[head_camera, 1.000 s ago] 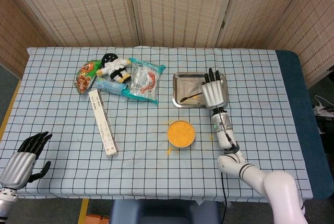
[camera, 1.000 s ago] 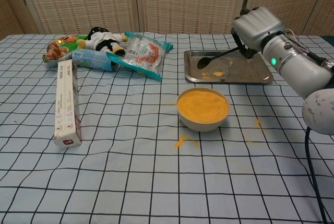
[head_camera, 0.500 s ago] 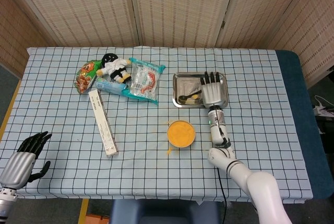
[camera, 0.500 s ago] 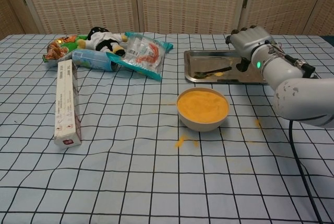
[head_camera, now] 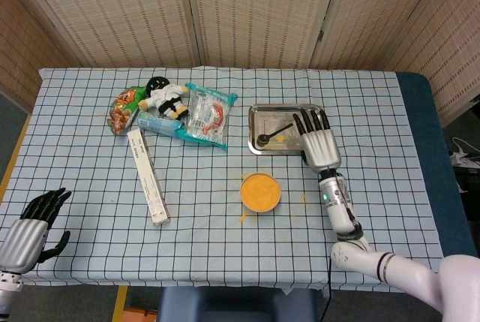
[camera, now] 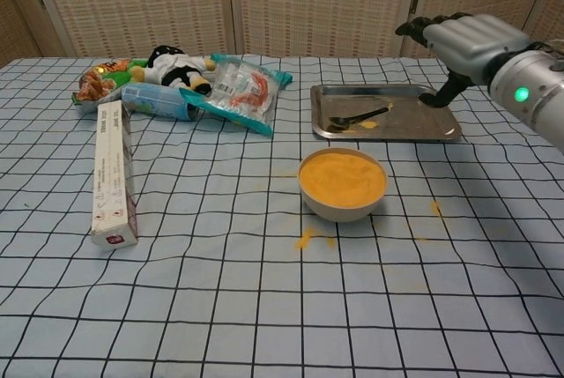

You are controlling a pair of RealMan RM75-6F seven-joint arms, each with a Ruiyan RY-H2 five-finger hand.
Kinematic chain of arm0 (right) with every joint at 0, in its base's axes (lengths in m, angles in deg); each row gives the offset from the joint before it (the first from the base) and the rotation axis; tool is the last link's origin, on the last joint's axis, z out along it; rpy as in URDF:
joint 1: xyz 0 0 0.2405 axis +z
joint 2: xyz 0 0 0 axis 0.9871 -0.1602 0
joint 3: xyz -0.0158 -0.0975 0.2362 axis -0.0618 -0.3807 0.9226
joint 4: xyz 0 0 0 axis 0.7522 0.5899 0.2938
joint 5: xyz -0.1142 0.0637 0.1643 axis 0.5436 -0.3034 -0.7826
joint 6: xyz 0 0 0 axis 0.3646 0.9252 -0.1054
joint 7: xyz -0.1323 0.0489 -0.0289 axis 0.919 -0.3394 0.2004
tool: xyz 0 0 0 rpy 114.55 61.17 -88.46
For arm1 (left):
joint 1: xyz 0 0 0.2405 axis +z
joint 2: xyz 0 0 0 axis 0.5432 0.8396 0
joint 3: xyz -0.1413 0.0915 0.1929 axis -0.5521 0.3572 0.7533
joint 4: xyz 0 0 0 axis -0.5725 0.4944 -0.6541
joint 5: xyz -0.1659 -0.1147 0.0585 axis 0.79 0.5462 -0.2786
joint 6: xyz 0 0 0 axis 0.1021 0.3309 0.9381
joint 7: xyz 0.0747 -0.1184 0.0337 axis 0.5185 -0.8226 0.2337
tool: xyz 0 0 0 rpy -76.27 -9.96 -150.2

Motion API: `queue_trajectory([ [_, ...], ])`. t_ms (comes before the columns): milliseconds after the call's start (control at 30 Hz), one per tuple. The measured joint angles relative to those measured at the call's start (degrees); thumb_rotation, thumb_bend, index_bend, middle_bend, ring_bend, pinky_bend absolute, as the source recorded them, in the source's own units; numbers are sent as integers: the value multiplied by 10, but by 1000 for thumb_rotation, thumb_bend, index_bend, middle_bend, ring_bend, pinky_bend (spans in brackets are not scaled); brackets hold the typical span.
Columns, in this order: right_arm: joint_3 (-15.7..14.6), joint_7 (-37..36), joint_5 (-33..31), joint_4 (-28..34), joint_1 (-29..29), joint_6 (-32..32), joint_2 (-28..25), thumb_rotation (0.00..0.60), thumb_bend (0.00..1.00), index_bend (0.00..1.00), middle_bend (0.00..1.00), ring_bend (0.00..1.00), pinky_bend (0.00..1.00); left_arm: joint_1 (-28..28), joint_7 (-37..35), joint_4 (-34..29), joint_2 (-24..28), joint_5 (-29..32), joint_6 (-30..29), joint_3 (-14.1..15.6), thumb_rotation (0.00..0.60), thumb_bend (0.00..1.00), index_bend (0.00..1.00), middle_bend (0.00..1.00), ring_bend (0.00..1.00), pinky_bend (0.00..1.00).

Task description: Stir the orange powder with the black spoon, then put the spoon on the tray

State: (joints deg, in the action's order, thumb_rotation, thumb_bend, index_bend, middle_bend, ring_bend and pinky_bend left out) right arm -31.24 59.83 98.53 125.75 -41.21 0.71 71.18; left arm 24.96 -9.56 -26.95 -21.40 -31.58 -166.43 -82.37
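- The black spoon [head_camera: 273,133] lies flat inside the shallow rectangular steel tray [head_camera: 259,111], bowl end toward the tray's front left corner and handle slanting back toward its middle; in the chest view the spoon [camera: 352,117] rests on the tray floor with nothing touching it.
- A small smear of orange powder [camera: 370,123] sits on the tray floor just beside the spoon's handle.
- The tray [camera: 388,134] stands just behind the round cream bowl of orange powder [head_camera: 260,191], apart from it; the bowl [camera: 343,183] is heaped nearly to its rim.
- Orange spills [camera: 306,238] dot the blue-and-white checked tablecloth [head_camera: 202,187] in front of the bowl and to its right.
- The right hand [head_camera: 318,139], silver-backed with black fingers, hovers over the tray's right edge, fingers spread and holding nothing; in the chest view the right hand [camera: 464,40] is raised above the tray's far right corner, thumb pointing down toward it.
- The left hand [head_camera: 34,228] rests well away from the tray at the table's near left edge, fingers loosely apart and empty.
- Left of the tray, near the far side, lies a cluster: a clear teal-edged snack packet [head_camera: 206,115], a black-and-white plush toy [head_camera: 163,96], an orange-green snack bag [head_camera: 124,108] and a light blue tube [head_camera: 160,124].
- A long white narrow box [head_camera: 148,176] lies in front of that cluster, well left of the bowl.
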Motion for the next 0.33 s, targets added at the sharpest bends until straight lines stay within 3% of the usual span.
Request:
queue_trajectory([
  [133,-76,-13,64,155,-111,-115,-86,600,270,0,0,0,0,4,6,6,-8,-5,-14,-2,600,446,0,0,0,95],
  [233,-135,-45,114,199,-197,-203,-120,600,270,0,0,0,0,5,15,5,-10,-2,-10,-2,600,446,0,0,0,95],
  [333,-174,-95,143,200,-252,-249,-151,600,270,0,0,0,0,4,26,4,-14,2,-5,-3,600,445,0,0,0,97],
])
